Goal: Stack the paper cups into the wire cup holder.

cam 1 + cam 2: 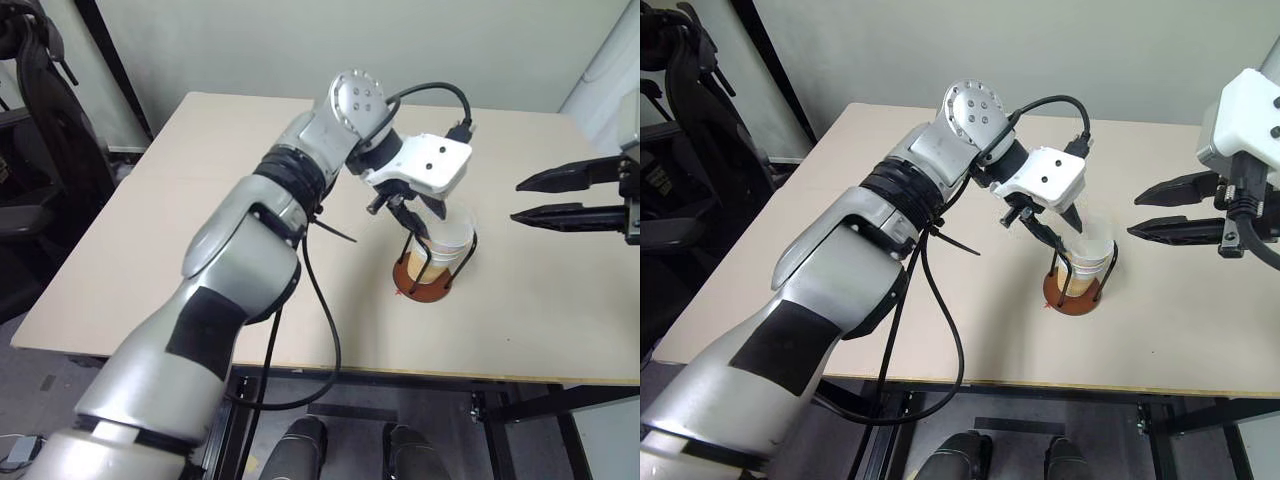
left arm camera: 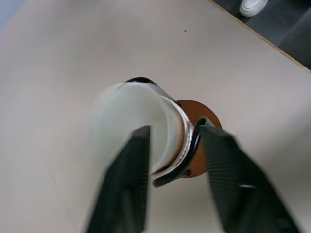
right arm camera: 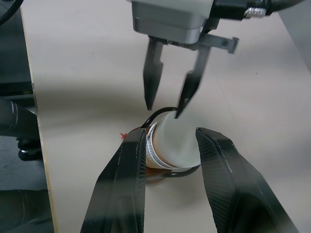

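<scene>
The wire cup holder (image 1: pixel 415 285), a reddish-brown disc with black wire loops, stands on the table right of centre. Nested paper cups (image 1: pixel 447 243) sit in it, and the top one stands higher than those under it. My left gripper (image 1: pixel 412 222) hangs just above the stack with its fingers apart. The right wrist view shows the left gripper (image 3: pixel 164 110) with one fingertip close to the top cup's rim and no grip on it. My right gripper (image 1: pixel 518 201) is open and empty, held in the air to the right of the holder.
The beige table (image 1: pixel 200 220) has bare surface to the left of, behind and to the right of the holder. Its front edge lies close to the holder. A black chair (image 1: pixel 40 130) stands off the table's left side. A black cable (image 1: pixel 325 330) hangs from my left arm.
</scene>
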Action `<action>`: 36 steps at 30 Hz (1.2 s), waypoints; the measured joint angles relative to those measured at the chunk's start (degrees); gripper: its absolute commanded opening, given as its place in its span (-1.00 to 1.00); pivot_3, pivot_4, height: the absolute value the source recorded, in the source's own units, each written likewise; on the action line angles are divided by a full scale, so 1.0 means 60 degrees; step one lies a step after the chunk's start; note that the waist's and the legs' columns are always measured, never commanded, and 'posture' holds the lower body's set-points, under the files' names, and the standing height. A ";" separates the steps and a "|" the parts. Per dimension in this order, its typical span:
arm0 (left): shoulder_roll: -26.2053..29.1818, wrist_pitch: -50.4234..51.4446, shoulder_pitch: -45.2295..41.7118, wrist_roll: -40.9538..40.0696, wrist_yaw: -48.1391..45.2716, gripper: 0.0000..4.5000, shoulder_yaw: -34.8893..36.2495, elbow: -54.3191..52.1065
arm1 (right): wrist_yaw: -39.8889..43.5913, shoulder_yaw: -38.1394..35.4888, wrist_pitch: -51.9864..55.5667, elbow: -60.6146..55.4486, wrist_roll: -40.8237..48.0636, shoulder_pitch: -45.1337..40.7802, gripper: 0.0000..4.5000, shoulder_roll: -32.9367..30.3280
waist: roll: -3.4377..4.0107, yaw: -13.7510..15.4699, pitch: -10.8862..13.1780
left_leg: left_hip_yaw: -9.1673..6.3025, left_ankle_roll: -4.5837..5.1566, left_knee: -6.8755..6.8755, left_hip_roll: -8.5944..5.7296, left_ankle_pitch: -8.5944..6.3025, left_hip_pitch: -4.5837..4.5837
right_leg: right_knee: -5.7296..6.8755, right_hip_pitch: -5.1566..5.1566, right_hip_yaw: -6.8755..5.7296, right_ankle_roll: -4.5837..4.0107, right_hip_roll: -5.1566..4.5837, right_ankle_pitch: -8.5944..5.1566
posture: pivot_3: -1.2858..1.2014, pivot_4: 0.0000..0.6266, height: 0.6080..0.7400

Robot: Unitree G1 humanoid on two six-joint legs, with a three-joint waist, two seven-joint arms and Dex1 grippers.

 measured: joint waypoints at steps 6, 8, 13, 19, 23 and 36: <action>0.0528 0.0535 -0.0066 -0.0020 0.0031 0.64 0.1193 0.0100 | 0.0047 0.0373 -0.0656 0.0423 -0.0188 -0.0381 -0.27 0.0227 | 0.0001 -0.0031 -0.0001 | 0.0002 0.0005 0.0001 0.0000 0.0003 0.0000 | 0.0000 -0.0003 0.0001 0.0003 0.0002 0.0002 | 0.03 -0.52 1.00; 0.0941 0.1192 -0.0229 -0.0230 0.0141 0.64 0.1919 0.0154 | 0.0091 0.0721 -0.0943 0.0654 -0.0368 -0.0549 -0.27 0.0476 | 0.0001 -0.0075 -0.0001 | 0.0004 0.0008 -0.0001 0.0000 0.0004 0.0001 | 0.0001 -0.0005 0.0001 0.0003 0.0004 0.0002 | 0.03 -0.52 1.00; 0.2769 0.3066 0.0003 -0.0913 0.0956 0.64 0.3709 -0.0346 | 0.0059 0.1608 -0.1189 0.1426 -0.0802 -0.0901 -0.27 0.1495 | 0.0014 -0.0261 -0.0007 | 0.0010 0.0006 -0.0016 0.0009 0.0015 0.0011 | 0.0008 -0.0016 0.0003 0.0001 0.0011 0.0002 | 0.03 -0.52 1.00; 0.5498 0.6598 0.2993 -0.1903 0.1982 0.64 0.5505 -0.3878 | 0.0268 0.2155 -0.1731 0.2757 -0.1701 -0.0530 -0.27 0.1933 | 0.0042 -0.0340 -0.0022 | -0.0001 -0.0113 -0.0023 0.0010 0.0106 0.0018 | 0.0027 -0.0018 -0.0019 -0.0038 0.0011 -0.0013 | 0.03 -0.52 1.00; 0.6487 0.8643 0.5282 -0.2394 0.2696 0.64 0.6138 -0.6481 | 0.0770 0.2584 -0.2390 0.3861 -0.2464 -0.0360 -0.27 0.2093 | 0.0032 -0.0246 -0.0025 | -0.0004 -0.0122 -0.0002 -0.0009 0.0116 0.0014 | 0.0023 -0.0010 -0.0043 -0.0070 0.0017 -0.0007 | 0.03 -0.52 1.00; 0.7675 1.0704 0.7491 -0.3514 0.4318 0.65 0.7227 -1.0070 | 0.1842 0.3406 -0.3269 0.4288 -0.3545 -0.1391 0.11 0.3331 | 0.0028 -0.0338 -0.0025 | -0.0019 -0.0108 -0.0215 -0.0003 0.0200 0.0246 | 0.0022 0.0106 -0.0027 -0.0309 0.0020 0.0044 | 0.03 -0.52 1.00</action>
